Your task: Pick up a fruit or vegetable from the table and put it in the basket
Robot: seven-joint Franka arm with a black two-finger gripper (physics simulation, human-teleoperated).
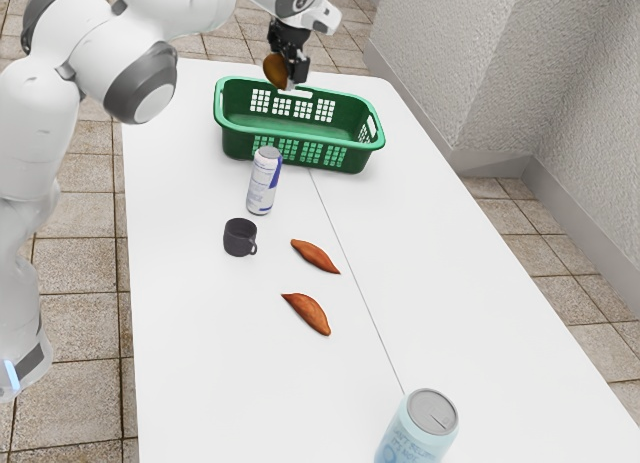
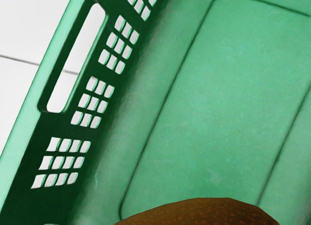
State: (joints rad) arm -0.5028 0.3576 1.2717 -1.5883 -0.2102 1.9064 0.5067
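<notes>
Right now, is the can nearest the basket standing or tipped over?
Standing upright: the can rests on its end, round top facing up.

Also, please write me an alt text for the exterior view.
A gripper holds a brown fruit over a green basket on a white table. Nearer the camera are a slim can, a black mug, two sweet potatoes and a light blue can.

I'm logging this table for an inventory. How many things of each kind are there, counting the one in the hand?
Sweet potatoes: 2
Round brown produce, held: 1
Drink cans: 2
Dark mug: 1
Green basket: 1
Total: 7
</notes>
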